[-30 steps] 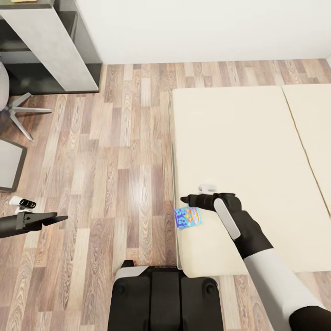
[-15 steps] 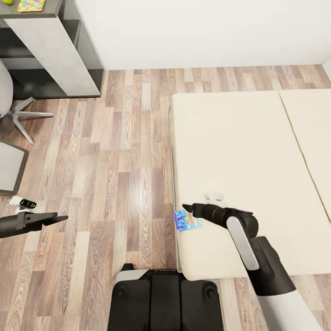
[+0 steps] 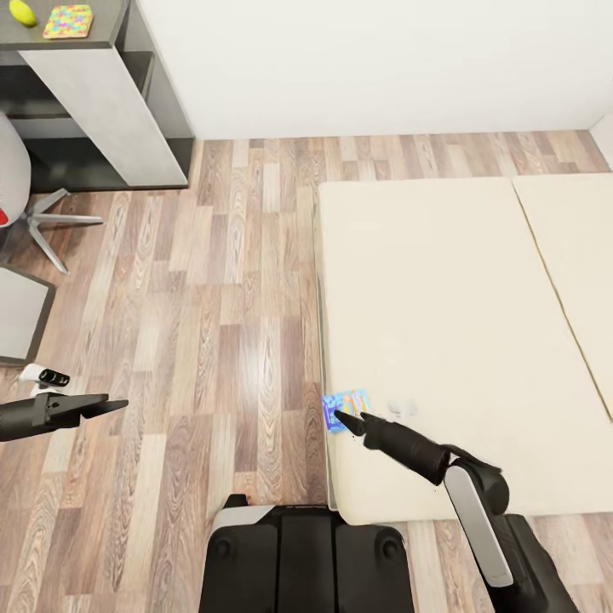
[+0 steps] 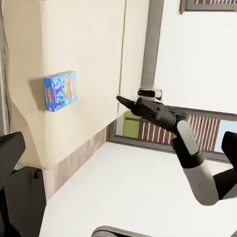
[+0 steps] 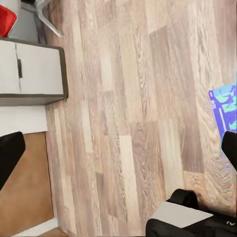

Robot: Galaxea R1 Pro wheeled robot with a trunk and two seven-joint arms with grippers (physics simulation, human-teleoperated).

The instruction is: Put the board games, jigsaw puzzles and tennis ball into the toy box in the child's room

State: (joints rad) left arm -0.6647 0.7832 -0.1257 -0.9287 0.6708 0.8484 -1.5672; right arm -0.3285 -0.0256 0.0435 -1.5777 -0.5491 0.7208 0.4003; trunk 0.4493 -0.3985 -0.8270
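A small blue board game (image 3: 346,407) with colourful print lies flat at the left edge of the beige bed (image 3: 443,298). My right gripper (image 3: 340,418) is open, its tips at the near edge of the box, with nothing between the fingers (image 5: 10,153). The right wrist view catches the box (image 5: 224,111) beside one finger. From the left wrist view the game (image 4: 59,90) and the right gripper (image 4: 121,100) are apart. My left gripper (image 3: 117,403) hangs open over the floor, far left. On the table (image 3: 102,21) at top left lie a jigsaw puzzle (image 3: 68,20) and the tennis ball (image 3: 24,12).
Wood-plank floor (image 3: 230,298) runs between the bed and the table. A swivel chair (image 3: 25,204) stands by the table, and a low grey cabinet (image 3: 21,315) sits at the far left. My own dark base (image 3: 306,553) is against the bed's near corner.
The view has shifted, bringing the tabletop into sight. My right gripper has drawn back from beyond the blue game to its near edge. The game and left arm have stayed put.
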